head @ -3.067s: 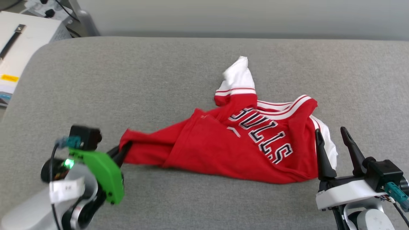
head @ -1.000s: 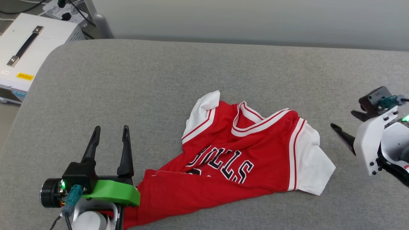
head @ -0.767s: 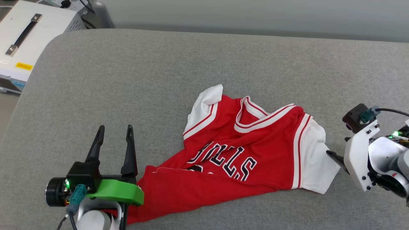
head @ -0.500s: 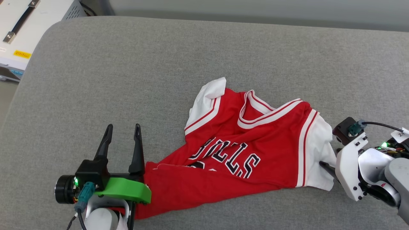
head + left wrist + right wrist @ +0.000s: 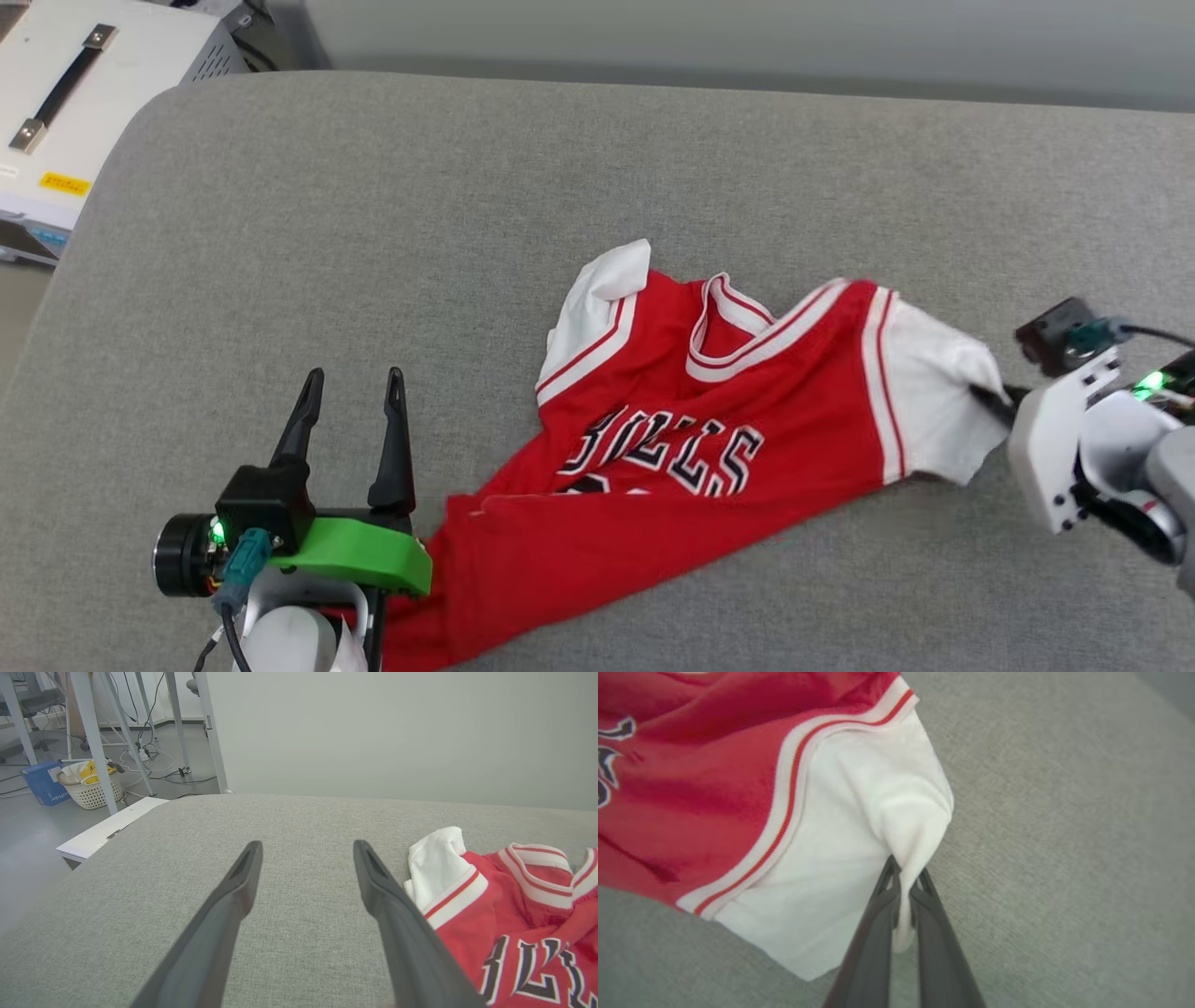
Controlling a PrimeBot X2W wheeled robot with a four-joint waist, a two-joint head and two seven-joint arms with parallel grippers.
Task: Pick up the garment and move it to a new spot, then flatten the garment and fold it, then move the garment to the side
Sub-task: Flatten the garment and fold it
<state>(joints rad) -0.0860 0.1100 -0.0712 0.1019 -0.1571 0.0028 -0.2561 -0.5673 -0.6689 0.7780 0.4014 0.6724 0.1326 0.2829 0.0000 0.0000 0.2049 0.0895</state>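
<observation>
Garment [image 5: 784, 401] sleeve clamped by right gripper [image 5: 906, 870], wrist view confirms; left gripper [image 5: 355, 378] wide, empty

Grey woven upholstered surface [image 5: 373, 233]: takes up most of the head view, with a rounded corner at upper left.
Wall [image 5: 747, 37]: plain, pale grey-green, evenly lit, along the top edge.
White case [image 5: 93, 84]: upper left corner, beside the surface; black strap handle and a yellow label.
Left wrist view, upper left: smooth grey floor [image 5: 28, 830]; pale metal table legs [image 5: 96, 742]; white woven basket [image 5: 93, 794] with something yellow inside; blue box [image 5: 44, 783]; loose cables [image 5: 149, 763]; possibly a chair at the top edge, too small to tell.
</observation>
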